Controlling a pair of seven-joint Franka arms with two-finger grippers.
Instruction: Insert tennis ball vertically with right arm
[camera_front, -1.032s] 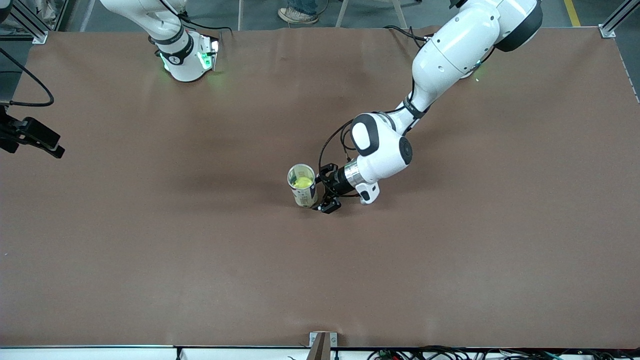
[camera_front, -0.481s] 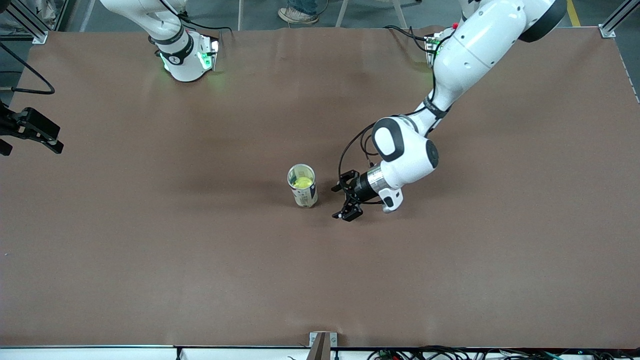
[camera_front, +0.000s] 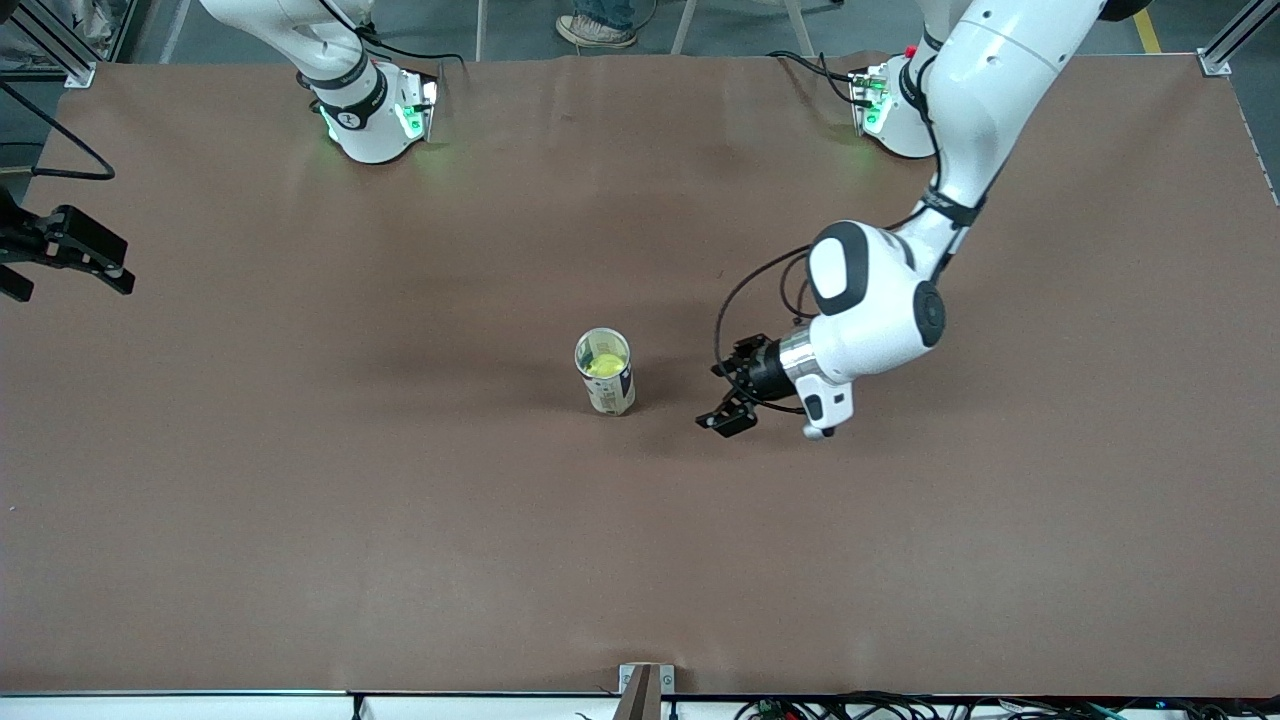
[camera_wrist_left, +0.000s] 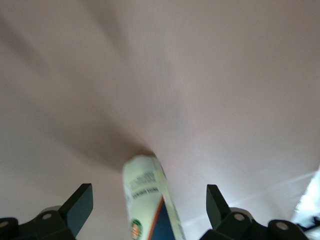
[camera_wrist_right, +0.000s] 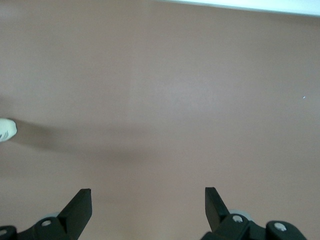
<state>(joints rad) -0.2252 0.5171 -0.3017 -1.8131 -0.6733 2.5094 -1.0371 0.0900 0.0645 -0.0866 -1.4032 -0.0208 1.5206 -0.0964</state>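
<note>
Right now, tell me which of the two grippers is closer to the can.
The left gripper, open and empty beside the can with the tennis ball inside. The right gripper, also open, waits at the table's edge.

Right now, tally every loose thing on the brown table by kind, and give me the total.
Upright white cardboard tube can: 1
Yellow-green fuzzy tennis ball, inside that can: 1
Total: 2

You can see the left gripper (camera_front: 735, 393) has drawn back from the can (camera_front: 606, 372) toward the left arm's end of the table; a second ago its open fingers flanked the can, now they stand apart from it; the right gripper (camera_front: 40, 262) has shifted slightly.
</note>
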